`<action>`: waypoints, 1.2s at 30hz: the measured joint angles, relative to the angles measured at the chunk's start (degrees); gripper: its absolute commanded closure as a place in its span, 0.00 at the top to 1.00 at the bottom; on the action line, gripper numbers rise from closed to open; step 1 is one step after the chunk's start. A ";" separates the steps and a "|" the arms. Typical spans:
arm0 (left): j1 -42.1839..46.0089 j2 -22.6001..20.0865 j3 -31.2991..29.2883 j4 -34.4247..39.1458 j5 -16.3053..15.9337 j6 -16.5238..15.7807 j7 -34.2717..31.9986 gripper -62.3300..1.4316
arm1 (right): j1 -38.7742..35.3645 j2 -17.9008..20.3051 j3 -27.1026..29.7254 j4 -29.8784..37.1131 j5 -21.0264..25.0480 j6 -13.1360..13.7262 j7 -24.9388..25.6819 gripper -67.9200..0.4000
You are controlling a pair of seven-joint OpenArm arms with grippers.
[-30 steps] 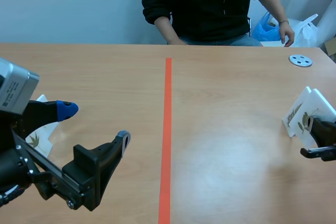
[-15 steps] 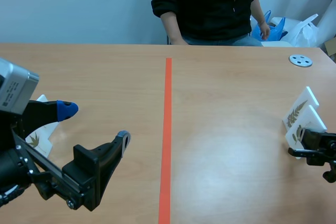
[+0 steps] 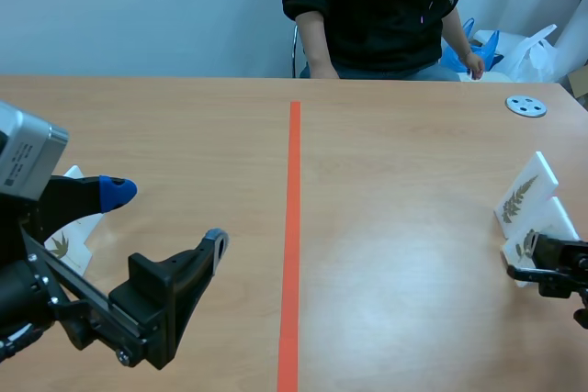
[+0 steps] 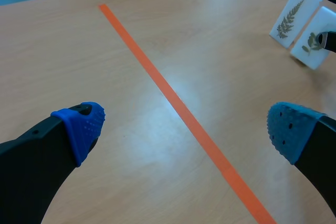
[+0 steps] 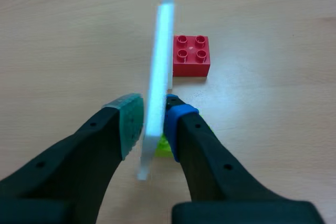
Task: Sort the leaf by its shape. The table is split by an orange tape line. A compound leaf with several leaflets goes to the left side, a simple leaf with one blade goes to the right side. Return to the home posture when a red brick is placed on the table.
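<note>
Near the table's right edge my right gripper (image 3: 537, 262) is shut on a white leaf card (image 3: 540, 231) printed with a small sprig. In the right wrist view this card (image 5: 156, 77) stands edge-on between the pads (image 5: 129, 121), over a lime-green piece (image 5: 164, 146). Just behind it stands a second white card (image 3: 527, 188) with a fern-like leaf. A red brick (image 5: 191, 56) lies on the table ahead of the right gripper. My left gripper (image 3: 165, 218) hangs open and holds nothing, low on the left side. Both cards (image 4: 291, 17) show far ahead of it.
An orange tape line (image 3: 292, 227) splits the table. A third leaf card (image 3: 66, 238) sits at the left edge behind my left arm. A grey disc (image 3: 526, 106) lies at the back right. A person in black (image 3: 377, 6) sits across the table.
My right gripper has brought the held card down and toward the near edge, in front of the fern card. The person has shifted to the right. The left arm has not moved.
</note>
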 measured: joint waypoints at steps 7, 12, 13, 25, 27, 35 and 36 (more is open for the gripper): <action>0.00 0.00 0.00 0.00 0.00 0.00 0.00 1.00 | 0.00 0.00 0.00 0.00 -0.04 0.11 0.66 0.64; 0.00 0.00 0.00 0.00 0.00 0.00 0.00 1.00 | -0.46 0.02 0.00 1.60 -0.24 0.15 0.61 0.90; 0.00 0.00 0.00 0.00 0.00 0.00 0.00 1.00 | -0.85 0.04 0.00 2.64 -0.24 0.15 0.61 0.92; 0.00 0.00 0.00 0.00 0.00 0.00 0.00 1.00 | -12.26 1.44 5.46 22.25 -0.24 3.39 -3.37 1.00; 0.00 0.00 0.00 0.00 0.00 0.00 0.02 1.00 | -14.16 1.44 5.55 25.83 -0.24 4.72 -5.11 1.00; 0.00 0.02 0.00 0.00 0.00 0.00 0.00 1.00 | -18.58 1.42 5.44 39.04 1.07 5.16 -11.19 1.00; 0.00 0.02 0.00 0.00 0.00 0.00 0.00 1.00 | -18.58 1.42 5.35 40.50 1.07 5.16 -12.39 1.00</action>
